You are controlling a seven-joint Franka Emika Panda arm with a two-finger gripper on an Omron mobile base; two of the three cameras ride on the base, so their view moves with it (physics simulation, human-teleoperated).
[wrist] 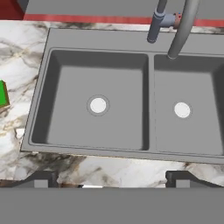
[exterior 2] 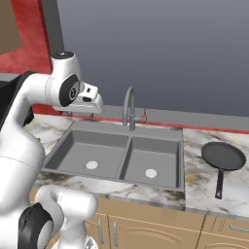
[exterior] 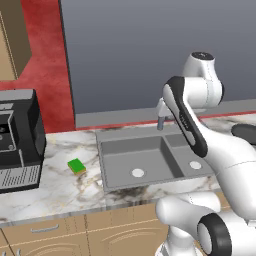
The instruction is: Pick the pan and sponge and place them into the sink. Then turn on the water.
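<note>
Marbled and pale, the surface [exterior: 60, 187] is carrying everything the task needs, and nothing is sitting in the sink [wrist: 148, 65] yet. Hovering above the basins, the tool [wrist: 111, 178] is standing wide open and gripping nothing, its two dark fingertips [wrist: 40, 179] framing the near rim. Outward to the arm's left, the sponge [exterior: 76, 166] is lying green side up on the marble, just beside the left basin. Well apart on the other side, the pan [exterior 2: 223, 156] is resting flat with its handle pointing toward the front edge. Behind the divider, the faucet [exterior 2: 128, 108] is arching over, dry. Judging by this, the first pick is only starting; next the tool is needing to swing toward one item and descend.
</note>
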